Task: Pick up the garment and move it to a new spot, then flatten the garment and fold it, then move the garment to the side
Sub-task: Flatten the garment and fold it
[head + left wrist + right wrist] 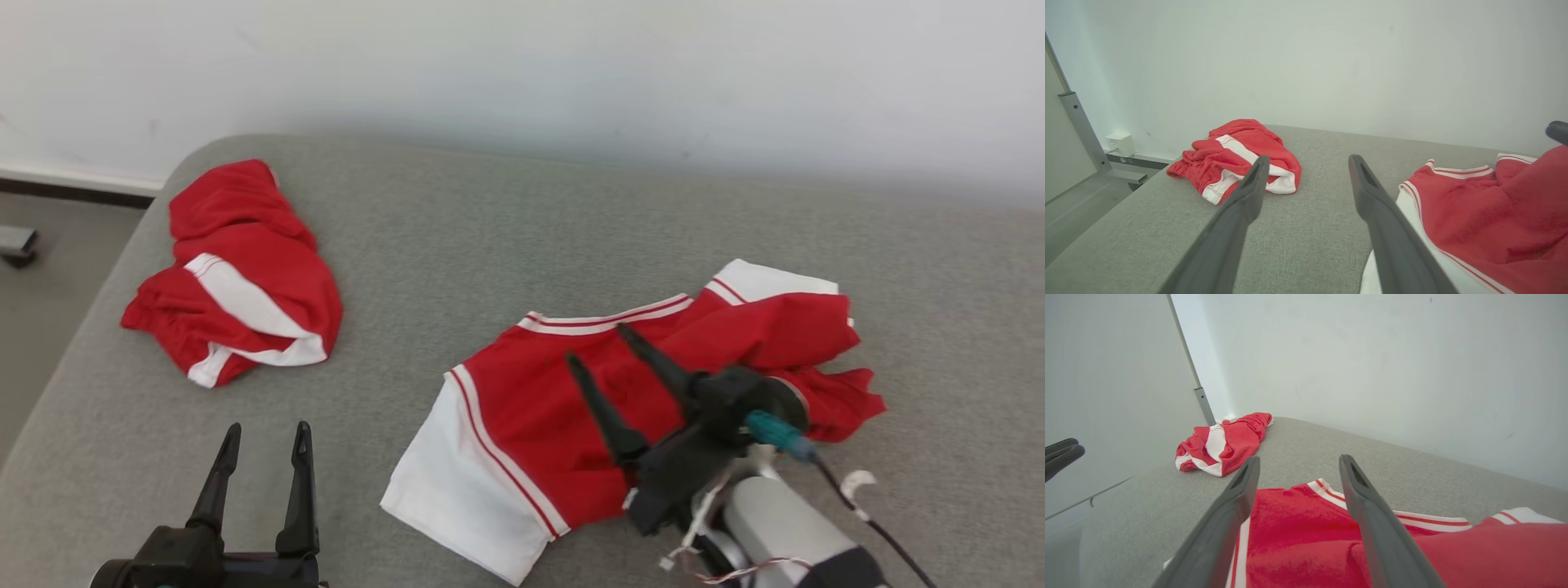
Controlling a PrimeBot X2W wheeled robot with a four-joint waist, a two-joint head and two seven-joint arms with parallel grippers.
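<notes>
Garment point(522, 408) beneath right gripper point(598, 344) (jaws apart, empty)

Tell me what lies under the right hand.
The red and white garment lies on the grey surface beneath the open right hand. Its bunched folds hide what is below them.

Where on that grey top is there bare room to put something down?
Bare: the strip between the crumpled garment and the spread garment, and the far band of the grey top along the wall. Crowded: near right, where the right gripper hangs open over the spread garment.
</notes>
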